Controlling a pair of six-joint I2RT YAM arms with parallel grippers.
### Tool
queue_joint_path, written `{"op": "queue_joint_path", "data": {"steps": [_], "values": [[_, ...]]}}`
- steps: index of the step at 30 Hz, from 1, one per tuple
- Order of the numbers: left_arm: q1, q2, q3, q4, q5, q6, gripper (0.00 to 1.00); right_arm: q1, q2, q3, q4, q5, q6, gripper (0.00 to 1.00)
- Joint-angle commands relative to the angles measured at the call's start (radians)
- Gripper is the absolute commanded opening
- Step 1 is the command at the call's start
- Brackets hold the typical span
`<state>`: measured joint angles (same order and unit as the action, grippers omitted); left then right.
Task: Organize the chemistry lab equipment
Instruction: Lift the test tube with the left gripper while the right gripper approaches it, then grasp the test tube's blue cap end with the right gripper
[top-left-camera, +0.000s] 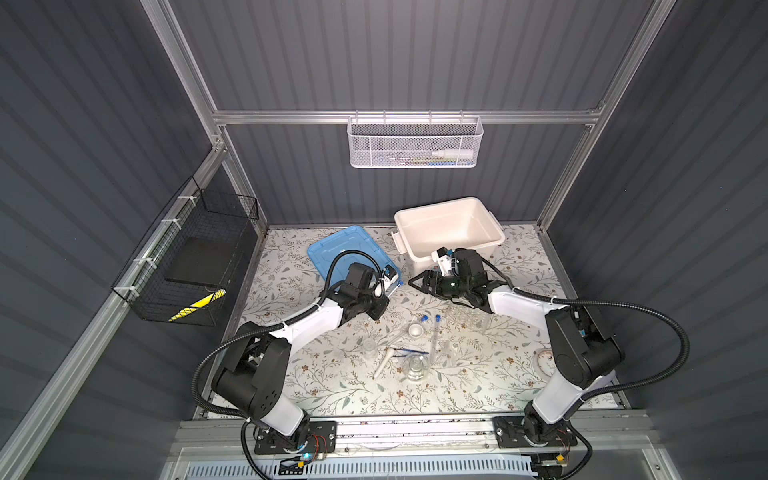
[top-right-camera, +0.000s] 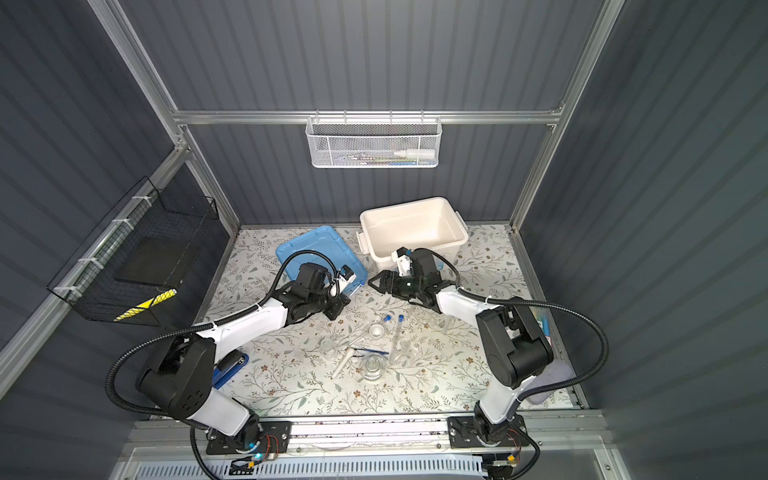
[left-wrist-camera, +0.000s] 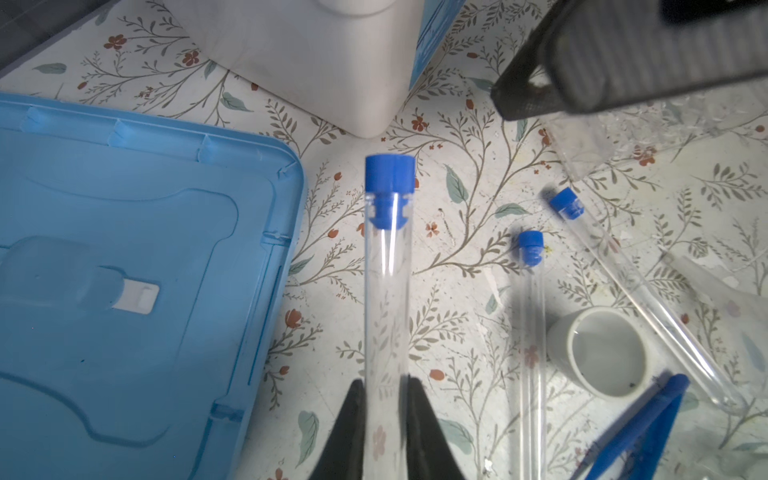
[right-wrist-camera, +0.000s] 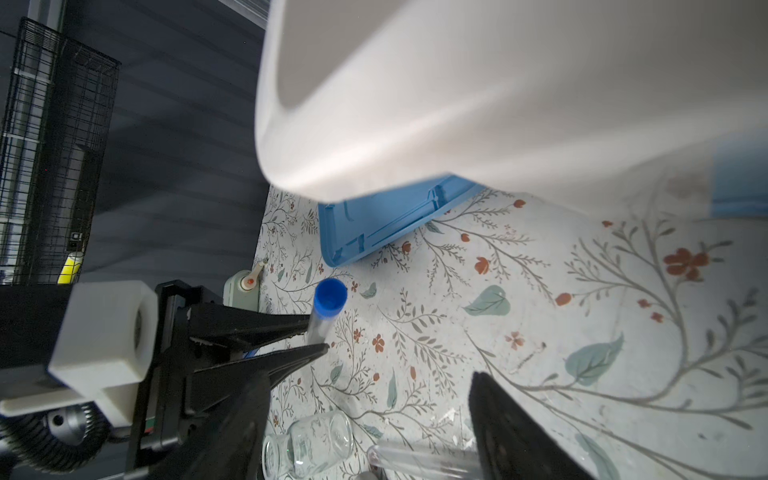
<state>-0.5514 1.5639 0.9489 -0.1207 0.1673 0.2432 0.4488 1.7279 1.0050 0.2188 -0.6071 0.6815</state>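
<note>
My left gripper (left-wrist-camera: 384, 390) is shut on the lower part of a clear blue-capped test tube (left-wrist-camera: 386, 270), held above the table beside the blue lid (left-wrist-camera: 124, 249). In a top view this gripper (top-left-camera: 388, 293) faces my right gripper (top-left-camera: 413, 284), which is open with nothing between its fingers (right-wrist-camera: 511, 419). Two more capped tubes (top-left-camera: 434, 336) (left-wrist-camera: 532, 332) lie mid-table beside a small white bowl (top-left-camera: 415, 331), a white pestle (top-left-camera: 383, 360), blue tweezers (top-left-camera: 409, 352) and clear glass vessels (top-left-camera: 415, 368) (right-wrist-camera: 316, 440). The clear tube rack (top-left-camera: 467, 318) stands under my right arm.
An open white bin (top-left-camera: 449, 228) sits at the back, close to both grippers. A blue-black stapler (top-right-camera: 230, 365) lies by the left arm's base. A marker pack (top-right-camera: 544, 328) and a grey cloth (top-right-camera: 548, 382) lie at the right edge. Wire baskets hang on the walls.
</note>
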Motion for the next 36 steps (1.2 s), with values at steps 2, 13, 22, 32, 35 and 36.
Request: {"op": "queue_joint_path", "data": {"steps": [2,13,22,32,35,36], "values": [[-0.010,-0.024,-0.010,0.020,0.041,0.031,0.18,0.009,0.036,0.041,-0.006,-0.022,0.044,0.73],[-0.023,-0.010,-0.009,0.023,0.048,0.050,0.19,0.034,0.095,0.095,-0.012,-0.060,0.070,0.57],[-0.027,-0.008,-0.009,0.035,0.037,0.053,0.20,0.037,0.110,0.099,-0.038,-0.109,0.060,0.50],[-0.035,-0.003,-0.010,0.035,0.036,0.061,0.20,0.044,0.131,0.116,-0.053,-0.140,0.052,0.45],[-0.036,-0.004,-0.010,0.033,0.032,0.061,0.20,0.046,0.134,0.121,-0.064,-0.143,0.046,0.44],[-0.036,-0.007,-0.011,0.033,0.031,0.061,0.19,0.047,0.135,0.121,-0.070,-0.142,0.045,0.43]]}}
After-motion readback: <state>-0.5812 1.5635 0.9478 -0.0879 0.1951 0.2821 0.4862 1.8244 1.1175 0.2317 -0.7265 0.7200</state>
